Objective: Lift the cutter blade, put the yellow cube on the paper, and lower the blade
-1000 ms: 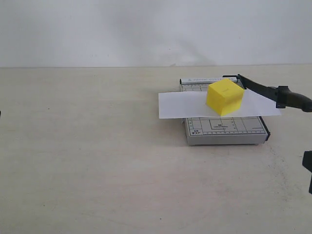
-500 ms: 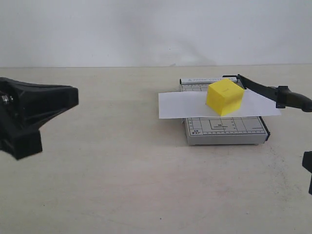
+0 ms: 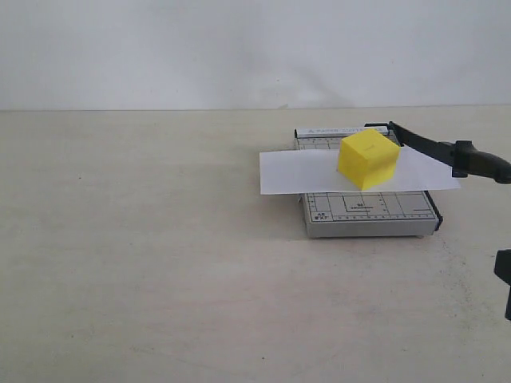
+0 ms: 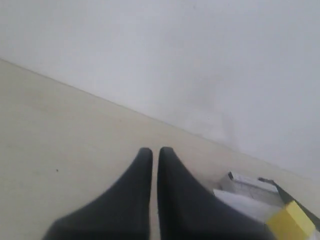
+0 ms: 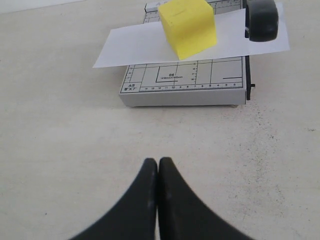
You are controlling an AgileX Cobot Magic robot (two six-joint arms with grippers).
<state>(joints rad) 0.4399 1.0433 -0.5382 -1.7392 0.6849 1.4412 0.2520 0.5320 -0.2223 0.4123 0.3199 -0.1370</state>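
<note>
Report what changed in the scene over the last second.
The left arm's fingers swept into the exterior view on the left half a second ago, then pulled back out of it; they are shut and empty. Nothing was gripped or released. The yellow cube, paper, cutter blade and the right arm at the edge stayed put.

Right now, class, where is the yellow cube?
In the exterior view the yellow cube sits right of centre, on the paper that lies across the trimmer board, with the cutter blade just to its right.
</note>
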